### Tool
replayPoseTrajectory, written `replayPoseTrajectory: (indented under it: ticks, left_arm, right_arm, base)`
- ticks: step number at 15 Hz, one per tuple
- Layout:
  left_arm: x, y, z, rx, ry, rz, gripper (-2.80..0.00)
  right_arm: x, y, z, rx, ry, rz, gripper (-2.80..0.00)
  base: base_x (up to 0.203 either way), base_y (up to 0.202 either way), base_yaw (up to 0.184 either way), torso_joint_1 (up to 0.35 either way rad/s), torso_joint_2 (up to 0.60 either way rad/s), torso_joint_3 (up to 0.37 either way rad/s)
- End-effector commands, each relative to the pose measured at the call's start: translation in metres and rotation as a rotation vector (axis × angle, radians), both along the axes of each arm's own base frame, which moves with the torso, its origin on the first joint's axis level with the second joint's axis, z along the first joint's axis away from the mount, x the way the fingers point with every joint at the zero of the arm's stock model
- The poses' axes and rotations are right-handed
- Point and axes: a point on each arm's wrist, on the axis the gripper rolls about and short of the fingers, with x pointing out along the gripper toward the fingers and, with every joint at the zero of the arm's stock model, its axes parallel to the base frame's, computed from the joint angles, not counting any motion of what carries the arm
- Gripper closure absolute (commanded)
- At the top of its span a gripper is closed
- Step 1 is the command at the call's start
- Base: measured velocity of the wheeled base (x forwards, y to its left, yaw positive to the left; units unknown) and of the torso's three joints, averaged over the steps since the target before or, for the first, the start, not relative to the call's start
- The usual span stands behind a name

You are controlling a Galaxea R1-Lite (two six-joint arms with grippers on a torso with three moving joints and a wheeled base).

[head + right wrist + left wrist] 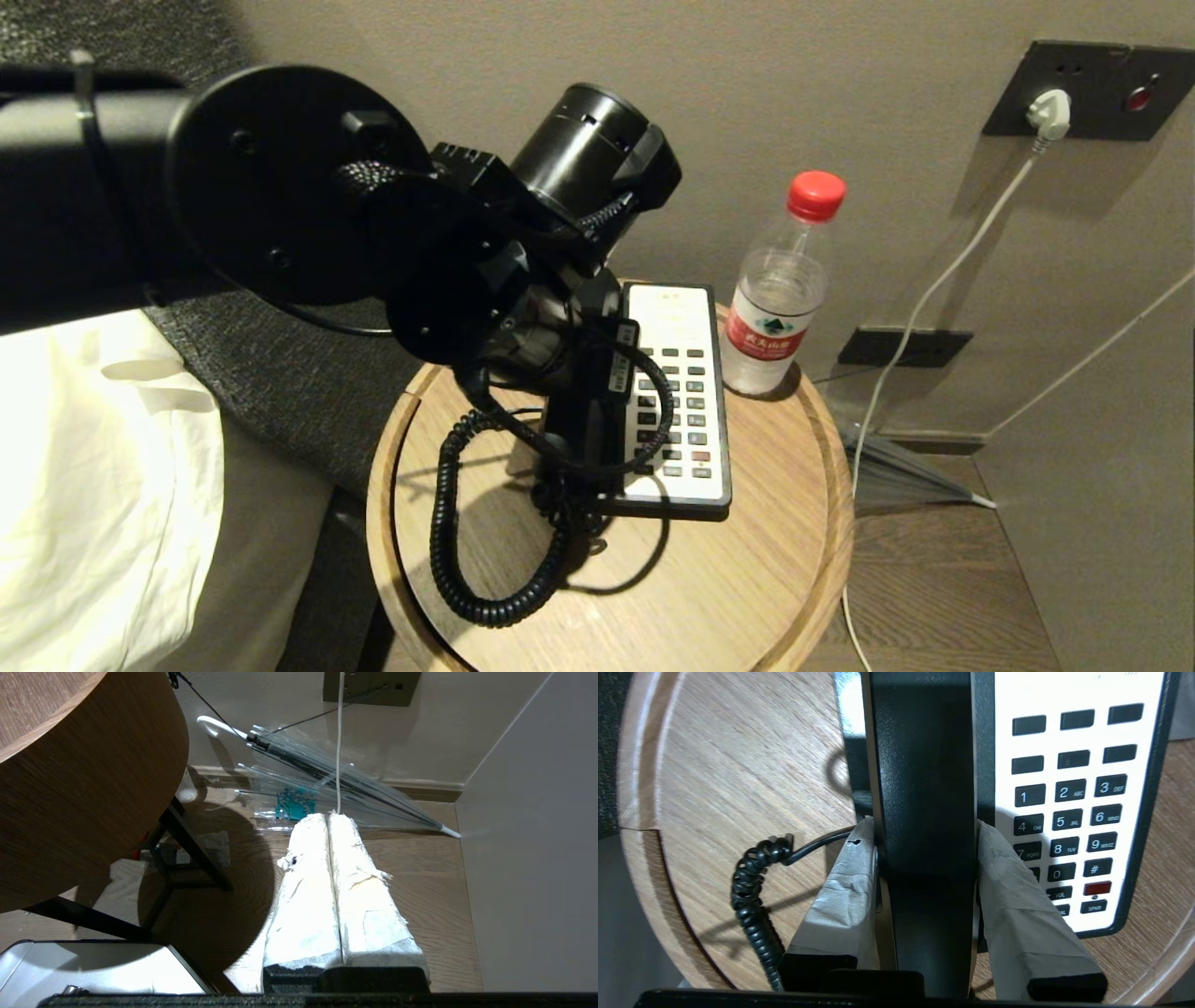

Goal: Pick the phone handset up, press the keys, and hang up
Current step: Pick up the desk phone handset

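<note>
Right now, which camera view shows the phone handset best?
The left wrist view: the phone handset fills the middle, clamped between the left gripper's taped fingers, beside the keypad. The head view shows little of it, since the left arm hides most. The right wrist view shows none; it looks toward the floor and the shut right gripper.

Digits 1 to 9, 0, #, VOL, SPKR on phone keypad [1078, 807]

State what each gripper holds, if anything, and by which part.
The left gripper clamps the phone handset across its straight middle shaft. The right gripper holds nothing, shut beside the table.
</note>
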Motion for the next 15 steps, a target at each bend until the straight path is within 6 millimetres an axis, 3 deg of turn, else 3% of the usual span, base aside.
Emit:
replayPoseTrajectory:
  ticks: [1,15]
  left_arm:
    - [-0.005,0.006,0.008,-0.017,-0.013,0.003,0.0]
    - [-0.025,0.031,0.038,-0.09,-0.07,0.006,0.0]
  right_arm:
    - [-0.001,0.0,0.0,-0.001,-0.011,0.001,0.0]
    - [-0.001,0.0,0.0,-0.001,-0.011,0.001,0.0]
  base:
    - [0.0,0.0,0.0,0.0,0.0,0.0]
    - [0.0,0.0,0.0,0.0,0.0,0.0]
